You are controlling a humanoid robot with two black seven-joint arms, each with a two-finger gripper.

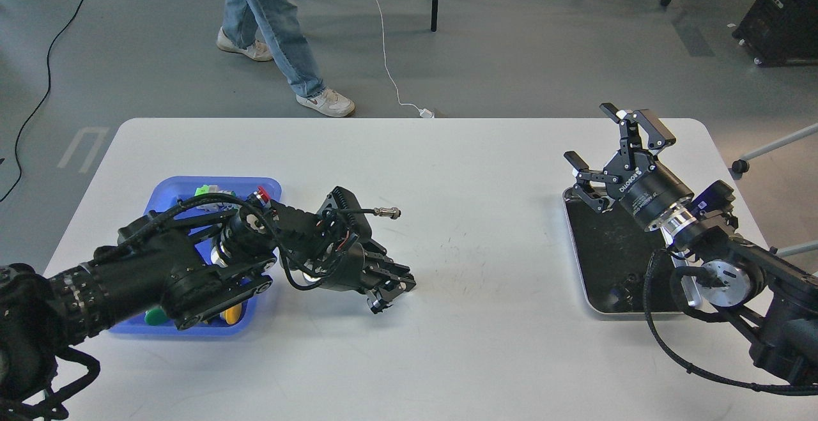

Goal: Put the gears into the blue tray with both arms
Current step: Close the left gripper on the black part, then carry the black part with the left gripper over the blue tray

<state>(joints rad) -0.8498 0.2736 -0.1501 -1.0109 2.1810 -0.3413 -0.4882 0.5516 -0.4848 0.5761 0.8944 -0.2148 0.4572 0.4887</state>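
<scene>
The blue tray sits at the table's left, mostly covered by my left arm, with coloured push-button switches inside. Just right of the tray, my left gripper rests low on the table with its fingers drawn together. No gear shows loose beside it; the one it closed around is hidden between the fingers. My right gripper hangs open and empty above the far left corner of the metal tray. A few small dark pieces lie near that tray's front end, too small to identify.
A cable with a metal connector sticks out over the left wrist. Bare white table separates the two arms. A person in jeans walks on the floor beyond the far edge, near chair legs and cables.
</scene>
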